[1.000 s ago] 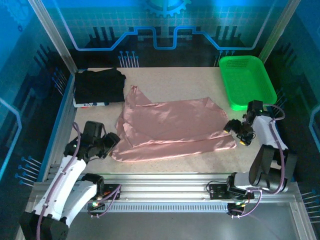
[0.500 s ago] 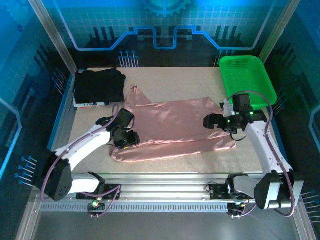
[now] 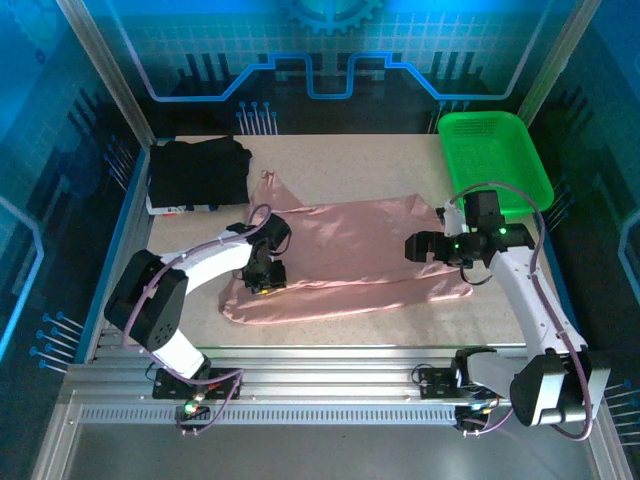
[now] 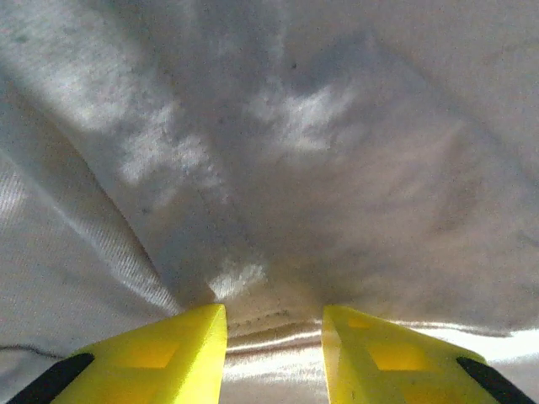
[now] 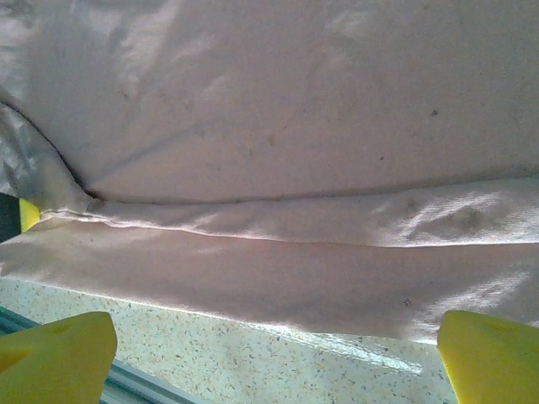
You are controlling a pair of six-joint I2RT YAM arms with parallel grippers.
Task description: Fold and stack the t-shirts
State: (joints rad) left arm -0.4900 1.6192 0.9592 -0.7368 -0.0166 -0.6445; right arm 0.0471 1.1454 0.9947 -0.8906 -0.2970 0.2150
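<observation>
L claw half-parted astride pink tee hem, R claw released (above same tee); green basket far right

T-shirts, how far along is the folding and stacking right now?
Done: the black t-shirt sits folded at the far left corner. In hand: the pink t-shirt lies partly folded mid-table, the left fingers straddling a hem at its left end, the right fingers wide open over its right side. Left: finish folding the pink one and stack the two shirts.
</observation>
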